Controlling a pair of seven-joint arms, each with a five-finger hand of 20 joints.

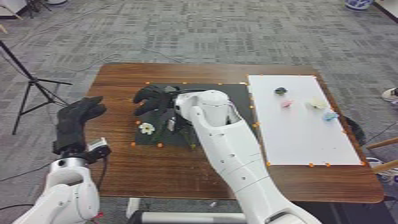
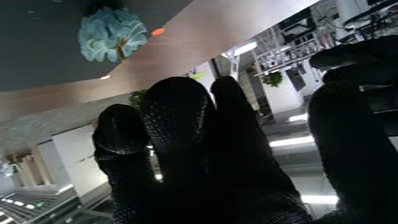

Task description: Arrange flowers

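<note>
Three pastel flowers, pink (image 1: 286, 103), cream (image 1: 315, 103) and light blue (image 1: 330, 116), lie on the white board (image 1: 302, 142); a white flower (image 1: 147, 128) lies on the black mat (image 1: 233, 90). The right hand (image 1: 158, 97), open over the mat, should lift clear of those petals, then pinch the next stem gently, below its bloom. The nearly closed left hand (image 1: 78, 112) waits empty.

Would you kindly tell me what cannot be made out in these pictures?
- Head view: part of the dark mat, hidden by the right arm.
- Head view: petals of the pink flower on the white board, too small.
- Right wrist view: part of the room, hidden by the right hand.
</note>
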